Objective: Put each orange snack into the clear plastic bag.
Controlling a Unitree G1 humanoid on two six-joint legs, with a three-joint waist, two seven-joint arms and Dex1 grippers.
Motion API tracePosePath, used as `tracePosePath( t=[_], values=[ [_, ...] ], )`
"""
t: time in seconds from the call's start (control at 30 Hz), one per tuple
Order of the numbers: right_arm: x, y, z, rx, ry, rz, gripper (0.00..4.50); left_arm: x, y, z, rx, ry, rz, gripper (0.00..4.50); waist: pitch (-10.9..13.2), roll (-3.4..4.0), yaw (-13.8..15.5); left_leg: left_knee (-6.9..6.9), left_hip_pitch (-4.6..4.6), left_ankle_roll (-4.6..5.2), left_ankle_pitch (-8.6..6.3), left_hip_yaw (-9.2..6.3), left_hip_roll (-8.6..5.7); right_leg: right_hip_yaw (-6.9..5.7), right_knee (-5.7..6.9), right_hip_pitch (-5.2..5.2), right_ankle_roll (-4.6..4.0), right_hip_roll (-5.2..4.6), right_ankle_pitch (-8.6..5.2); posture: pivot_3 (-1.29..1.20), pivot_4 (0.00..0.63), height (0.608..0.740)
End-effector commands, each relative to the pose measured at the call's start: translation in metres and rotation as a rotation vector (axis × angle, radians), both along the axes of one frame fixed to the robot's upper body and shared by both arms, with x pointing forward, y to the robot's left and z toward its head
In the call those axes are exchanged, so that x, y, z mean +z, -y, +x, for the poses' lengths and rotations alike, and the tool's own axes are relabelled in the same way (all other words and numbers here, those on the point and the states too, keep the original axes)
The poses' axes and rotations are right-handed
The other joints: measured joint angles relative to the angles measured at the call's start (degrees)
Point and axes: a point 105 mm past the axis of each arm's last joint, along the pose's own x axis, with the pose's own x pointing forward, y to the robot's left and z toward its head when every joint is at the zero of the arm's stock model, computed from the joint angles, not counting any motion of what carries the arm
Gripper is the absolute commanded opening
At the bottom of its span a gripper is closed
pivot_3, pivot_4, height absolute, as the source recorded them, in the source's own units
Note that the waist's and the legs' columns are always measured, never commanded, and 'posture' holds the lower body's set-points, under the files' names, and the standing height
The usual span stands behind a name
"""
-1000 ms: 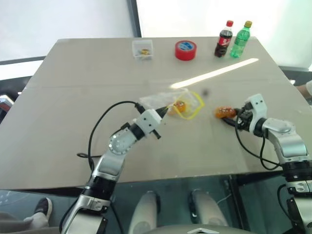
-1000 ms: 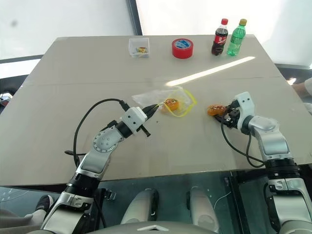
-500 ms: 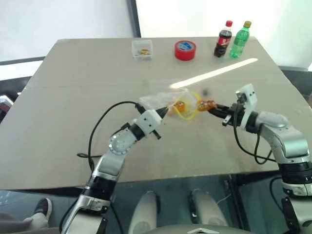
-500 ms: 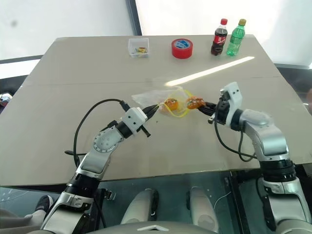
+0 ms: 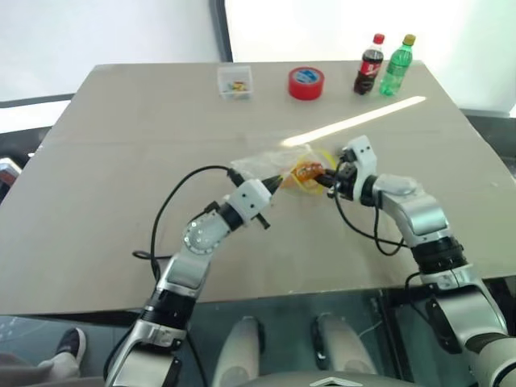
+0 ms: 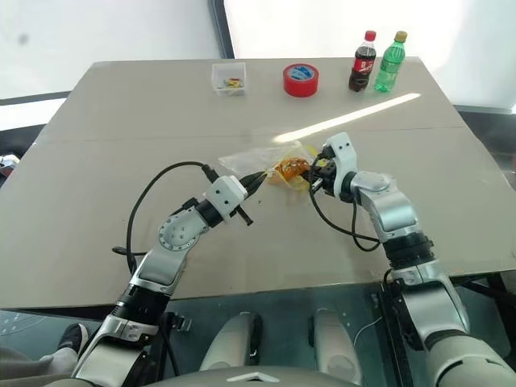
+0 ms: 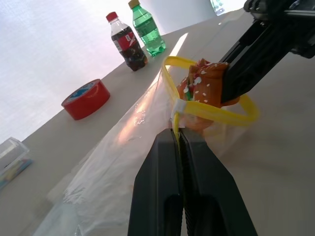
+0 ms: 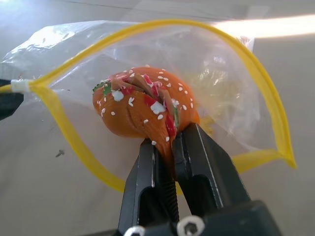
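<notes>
Left eye view: the tabletop (image 5: 105, 161) carries everything; the clear plastic bag (image 5: 270, 165) serves as landmark, lying near the tabletop's middle.

Left gripper (image 7: 178, 140), fingers together, is clamped on the bag's yellow zip strip at one corner of the mouth. Judged purpose: to lift that edge so the mouth stands in an open loop.

Right gripper (image 8: 170, 147), opposite the left gripper across the bag, is clamped on the wrapper tail of an orange snack (image 8: 142, 101) and holds it right at the bag's mouth, within the yellow loop. Looks like the insertion step, release not yet made.

A second orange shape shows dimly through the film inside the bag; I cannot tell it apart clearly.

The snack is oval and glossy orange, with pale speckles and bits of red and green print on top. The bag is see-through and crinkly.

Well beyond the bag, along the far edge: red tape roll (image 5: 306, 82), two bottles (image 5: 383, 64), small clear box (image 5: 235, 81).
</notes>
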Motion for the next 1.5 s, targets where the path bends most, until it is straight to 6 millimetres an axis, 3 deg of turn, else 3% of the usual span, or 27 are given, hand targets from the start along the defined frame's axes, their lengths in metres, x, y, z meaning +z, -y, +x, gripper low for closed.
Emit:
tracePosePath(
  t=[0.03, 0.23, 0.37, 0.47, 0.57, 0.67, 0.7, 0.73, 0.83, 1.27, 1.37, 1.5],
  values=[
    [0.012, -0.017, 0.007, 0.024, 0.051, -0.013, 0.04, 0.012, 0.012, -0.007, -0.061, 0.049, -0.008, 0.00, 0.0, 0.00, 0.1, 0.00, 0.00, 0.00, 0.00, -0.01, 0.00, -0.01, 0.00, 0.01, 0.00, 0.00, 0.00, 0.00, 0.150, 0.740],
    [0.015, -0.059, -0.013, 0.230, 0.054, -0.001, 0.04, 0.010, 0.021, -0.009, -0.098, 0.041, -0.018, 0.00, 0.0, 0.02, 0.1, -0.02, -0.03, 0.00, 0.00, -0.02, 0.00, -0.01, -0.02, 0.00, -0.01, 0.00, 0.00, 0.00, 0.150, 0.740],
    [0.012, -0.050, 0.012, 0.076, 0.087, -0.052, 0.04, 0.010, 0.024, -0.010, -0.104, 0.042, -0.024, 0.00, 0.0, 0.02, 0.1, -0.01, -0.03, 0.00, 0.00, -0.02, 0.00, -0.02, 0.00, 0.00, -0.01, -0.01, 0.00, 0.00, 0.150, 0.740],
    [0.021, -0.067, -0.014, 0.264, 0.056, 0.041, 0.04, 0.010, 0.025, -0.011, -0.105, 0.040, -0.028, 0.00, 0.0, 0.02, 0.2, 0.01, -0.02, 0.00, 0.00, -0.03, 0.00, -0.04, 0.00, 0.01, 0.00, -0.01, 0.00, 0.00, 0.150, 0.740],
    [0.007, -0.050, 0.007, 0.113, 0.092, -0.070, 0.04, 0.008, 0.024, -0.012, -0.102, 0.035, -0.029, 0.00, 0.0, 0.03, 0.1, 0.00, -0.02, 0.00, 0.00, -0.04, 0.00, -0.04, 0.00, 0.01, -0.01, 0.00, 0.00, 0.00, 0.150, 0.740],
    [0.005, -0.052, 0.002, 0.157, 0.061, -0.021, 0.04, 0.007, 0.023, -0.012, -0.099, 0.034, -0.029, 0.00, 0.0, 0.03, 0.1, -0.01, -0.02, 0.00, 0.00, -0.03, 0.00, -0.04, 0.00, 0.00, -0.01, 0.00, 0.00, 0.00, 0.150, 0.740],
    [0.006, -0.053, 0.001, 0.166, 0.058, -0.009, 0.88, 0.007, 0.023, -0.012, -0.098, 0.034, -0.029, 0.00, 0.0, 0.03, 0.1, -0.01, -0.02, 0.00, 0.00, -0.03, 0.00, -0.04, 0.00, 0.00, -0.01, 0.00, 0.00, 0.00, 0.150, 0.740],
    [0.006, -0.052, 0.002, 0.153, 0.065, -0.017, 1.15, 0.007, 0.022, -0.011, -0.096, 0.034, -0.029, 0.00, 0.0, 0.03, 0.1, -0.01, -0.02, 0.00, 0.00, -0.03, 0.00, -0.04, 0.00, 0.00, -0.01, 0.00, 0.00, 0.00, 0.150, 0.740],
    [0.003, -0.050, -0.001, 0.163, 0.081, -0.039, 2.51, 0.007, 0.022, -0.011, -0.092, 0.031, -0.031, 0.00, 0.0, 0.03, 0.1, -0.01, -0.02, 0.00, 0.00, -0.04, 0.00, -0.04, 0.00, 0.00, -0.01, 0.00, 0.00, 0.00, 0.150, 0.740],
    [0.025, -0.012, -0.010, 0.165, 0.141, 0.002, 2.51, 0.006, 0.014, -0.005, -0.060, 0.027, -0.036, 0.00, 0.0, 0.04, 0.1, -0.01, -0.03, 0.00, 0.00, -0.04, 0.00, -0.04, -0.01, 0.01, 0.00, 0.00, 0.00, 0.00, 0.150, 0.740],
    [0.025, -0.018, -0.011, 0.172, 0.145, 0.029, 2.51, 0.006, 0.013, -0.004, -0.054, 0.026, -0.040, 0.00, 0.0, 0.04, -0.1, -0.01, -0.02, 0.00, 0.00, -0.03, 0.00, -0.03, -0.01, 0.00, 0.00, 0.00, 0.00, 0.00, 0.150, 0.740],
    [0.006, -0.041, -0.003, 0.178, 0.144, -0.060, 2.51, 0.005, 0.016, -0.004, -0.062, 0.022, -0.046, 0.00, 0.0, 0.04, -0.2, -0.01, 0.02, 0.00, 0.00, -0.03, 0.02, -0.03, 0.02, 0.00, 0.00, 0.03, 0.00, 0.00, 0.150, 0.740]
  ],
)
